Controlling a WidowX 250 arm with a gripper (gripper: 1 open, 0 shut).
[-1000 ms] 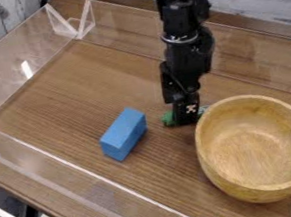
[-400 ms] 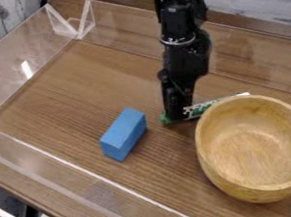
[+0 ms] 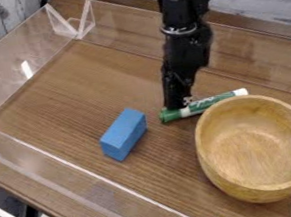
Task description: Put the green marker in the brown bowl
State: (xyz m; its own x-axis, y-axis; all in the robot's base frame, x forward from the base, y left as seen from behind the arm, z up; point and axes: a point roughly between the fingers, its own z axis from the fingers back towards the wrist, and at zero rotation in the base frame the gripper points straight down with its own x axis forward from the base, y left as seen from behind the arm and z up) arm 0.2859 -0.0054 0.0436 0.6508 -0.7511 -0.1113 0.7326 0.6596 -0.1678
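Green marker [image 3: 204, 104] lies flat on the wooden table [image 3: 66, 91], just beyond the far left rim of the brown bowl [image 3: 258, 146]. Its green cap end points left and its white barrel runs off to the right, slightly toward the far side. The gripper [image 3: 175, 104] comes down on it steeply from above, black fingers drawn together just above and behind the marker near its green end, not gripping it, and the barrel lies to the right of the fingers. The marker is outside the bowl, very close to the thick rim, though whether the two touch cannot be told. The bowl sits at the near right of the table. A blue block [image 3: 124, 134] lies to the left of the marker, a little nearer, clear of both it and the gripper. Clear plastic walls [image 3: 73, 22] stand along the table's edges.
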